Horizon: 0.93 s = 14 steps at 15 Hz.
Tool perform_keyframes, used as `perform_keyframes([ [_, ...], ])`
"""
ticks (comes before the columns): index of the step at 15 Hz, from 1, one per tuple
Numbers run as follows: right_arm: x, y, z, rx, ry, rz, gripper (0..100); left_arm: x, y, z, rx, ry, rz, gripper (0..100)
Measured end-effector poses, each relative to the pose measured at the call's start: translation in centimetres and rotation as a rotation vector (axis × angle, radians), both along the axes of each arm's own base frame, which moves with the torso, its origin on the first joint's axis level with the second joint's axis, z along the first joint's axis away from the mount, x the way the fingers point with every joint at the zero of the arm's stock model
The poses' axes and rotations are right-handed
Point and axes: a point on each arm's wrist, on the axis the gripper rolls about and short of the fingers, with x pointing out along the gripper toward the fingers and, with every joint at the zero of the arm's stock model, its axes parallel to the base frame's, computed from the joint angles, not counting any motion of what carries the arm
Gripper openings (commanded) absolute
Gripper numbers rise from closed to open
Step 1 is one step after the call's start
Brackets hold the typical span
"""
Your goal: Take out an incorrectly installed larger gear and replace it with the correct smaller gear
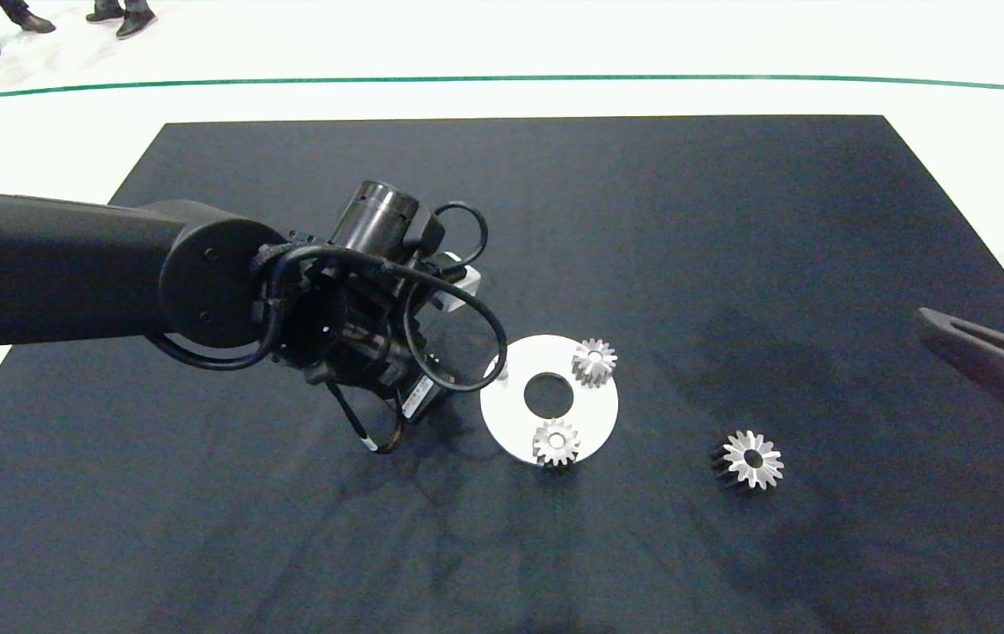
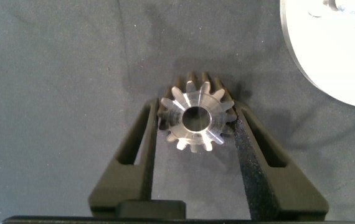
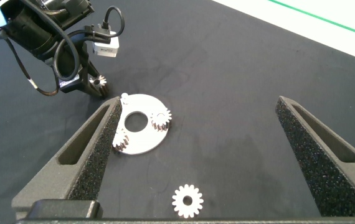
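Observation:
My left gripper is shut on a smaller gear, one finger on each side of it, low over the black mat beside the white round plate. In the head view the left wrist hides that gear, while the right wrist view shows it. The plate carries two more smaller gears and a bare peg on the side facing the left gripper. The larger gear lies alone on the mat to the plate's right. My right gripper hangs open at the right edge, well away from everything.
A black mat covers the table, and a green line runs along the far side. A person's shoes show beyond the table at the far left. The plate has a round hole at its centre.

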Motion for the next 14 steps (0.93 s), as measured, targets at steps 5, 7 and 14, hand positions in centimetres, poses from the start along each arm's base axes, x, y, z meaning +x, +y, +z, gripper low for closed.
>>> perform_keyframes([
  [5,0.0,0.0,0.0,-0.001,0.000,0.001,100,-0.4,0.3,1.0,-0.019,-0.025,0.003,29],
  [7,0.0,0.0,0.0,-0.001,0.001,0.002,100,-0.7,0.5,1.5,-0.027,-0.038,0.001,24],
  [14,0.1,0.1,-0.2,-0.004,0.005,0.001,100,-2.8,-1.5,4.4,-0.112,-0.099,-0.052,16],
])
